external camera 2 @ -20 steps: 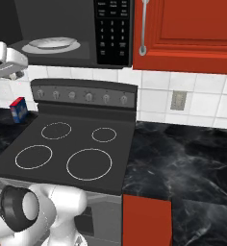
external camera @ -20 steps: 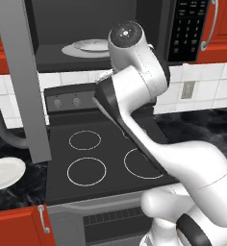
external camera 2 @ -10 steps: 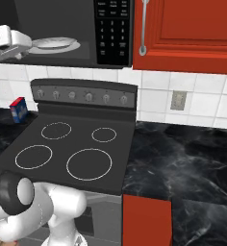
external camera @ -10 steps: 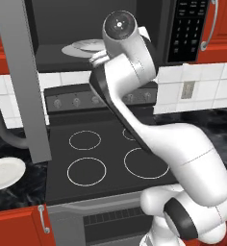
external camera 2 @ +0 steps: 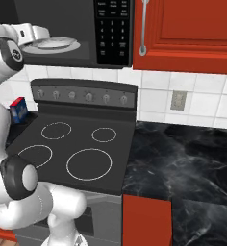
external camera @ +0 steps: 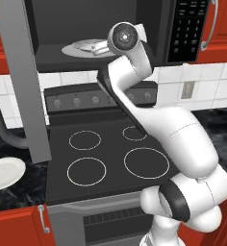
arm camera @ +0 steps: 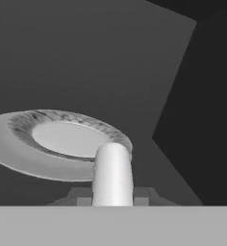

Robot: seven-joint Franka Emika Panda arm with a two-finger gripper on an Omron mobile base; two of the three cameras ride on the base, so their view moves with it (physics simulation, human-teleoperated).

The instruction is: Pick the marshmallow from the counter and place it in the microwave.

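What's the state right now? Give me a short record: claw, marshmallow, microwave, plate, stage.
claw: shut on the marshmallow, reached into the cavity
marshmallow: white, held upright between the tips, over the near rim of the plate
microwave: door swung open to the left
plate: lies inside the cavity
second plate: on the counter left of the stove
stage: marshmallow not yet released

Even, flat rendered light — dim inside the microwave [external camera: 101,29], soft blur in the hand view.
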